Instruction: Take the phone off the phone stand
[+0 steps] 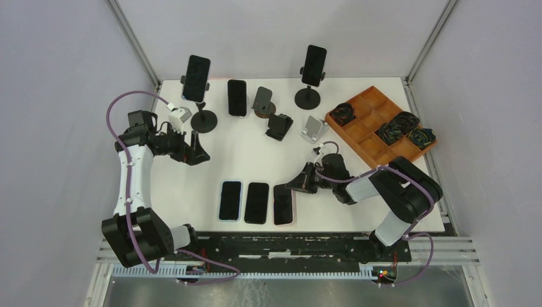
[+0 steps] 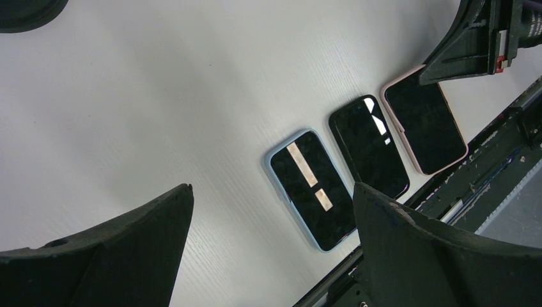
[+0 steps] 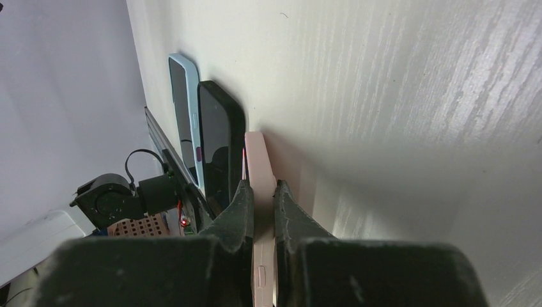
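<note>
The right gripper is clamping shut on the far end of the pink-cased phone, with one jaw on each face of the case. The phone is lying low over the table, at the right end of the near row. The right wrist view is not showing whether the gripped end is resting on the surface.

Just left of it, the black phone and the blue-cased phone are lying flat, side by side and close together.

The step in hand is judged to be the set-down of a phone that is off its stand. The next move is calling for the jaws to open, then a retreat up and to the right, without dragging the case against the black phone.

The left gripper is hanging with its jaws spread wide, holding nothing. It is sitting just near of the far-left stand, which is carrying an upright phone. The far-right stand is carrying another phone. By this judgement, removal work is remaining there.
</note>
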